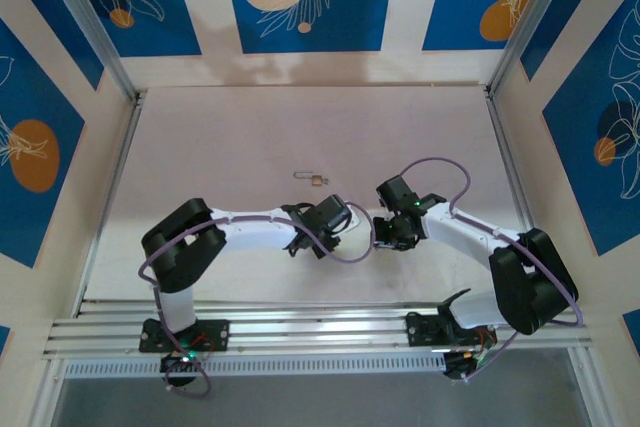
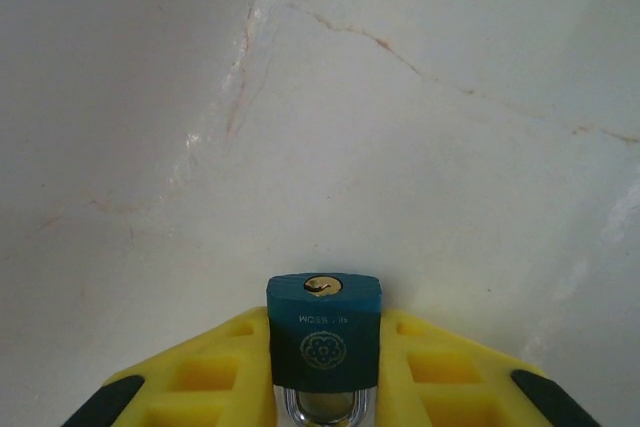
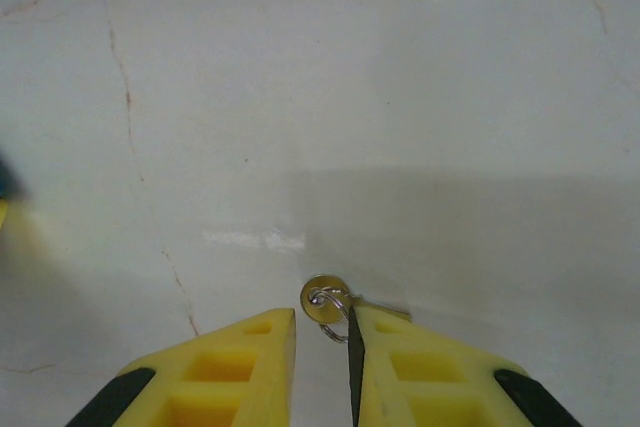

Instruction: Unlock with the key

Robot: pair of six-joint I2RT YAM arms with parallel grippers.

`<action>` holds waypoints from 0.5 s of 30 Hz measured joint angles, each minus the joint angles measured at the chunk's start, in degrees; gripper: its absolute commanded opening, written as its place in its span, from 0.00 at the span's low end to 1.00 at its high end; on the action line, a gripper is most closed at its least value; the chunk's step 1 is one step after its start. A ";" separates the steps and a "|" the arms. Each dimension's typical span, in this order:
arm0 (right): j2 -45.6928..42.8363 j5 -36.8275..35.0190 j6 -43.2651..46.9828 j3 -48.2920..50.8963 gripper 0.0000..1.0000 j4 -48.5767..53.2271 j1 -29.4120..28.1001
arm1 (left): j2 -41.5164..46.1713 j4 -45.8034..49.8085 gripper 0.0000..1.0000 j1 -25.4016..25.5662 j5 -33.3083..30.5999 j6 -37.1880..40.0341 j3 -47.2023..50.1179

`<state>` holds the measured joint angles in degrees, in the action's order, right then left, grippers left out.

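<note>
In the left wrist view a teal padlock (image 2: pixel 323 342) sits upright between the yellow fingers (image 2: pixel 215 372). Its brass keyhole is in the camera's view and its silver shackle points back toward the wrist. My left gripper (image 2: pixel 323 325) is shut on the padlock's body just above the table; from above it is the left gripper (image 1: pixel 306 241). A small brass key (image 3: pixel 323 298) with a wire ring lies flat on the table, at the tip of my right gripper's (image 3: pixel 322 322) right finger. The key's blade runs under that fingertip (image 3: pixel 375 325). The right gripper (image 1: pixel 388 237) is open, its jaws apart.
A small brass-and-silver object (image 1: pixel 314 179) lies on the pale table (image 1: pixel 250 137) beyond both grippers, too small to identify. Metal frame posts (image 1: pixel 100 37) and blue patterned walls close in the table's sides and back. A rail (image 1: pixel 320 327) runs along the near edge.
</note>
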<state>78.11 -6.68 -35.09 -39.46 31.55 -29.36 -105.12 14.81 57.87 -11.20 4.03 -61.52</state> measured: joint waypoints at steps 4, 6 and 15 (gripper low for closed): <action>0.79 -0.04 -0.17 0.00 0.24 0.02 -0.09 | -0.09 0.44 0.24 -0.02 0.09 0.17 -0.24; 0.87 -0.04 -0.20 0.00 0.24 0.02 -0.09 | -0.11 0.55 0.24 -0.04 0.11 0.37 -0.33; 2.51 0.00 -0.17 0.00 0.21 -0.22 -0.22 | -0.44 1.22 0.24 -0.11 0.28 0.55 -0.92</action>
<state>80.62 -6.68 -35.27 -39.46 31.33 -29.58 -105.56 16.03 57.76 -10.92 4.58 -62.43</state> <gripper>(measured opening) 0.229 0.247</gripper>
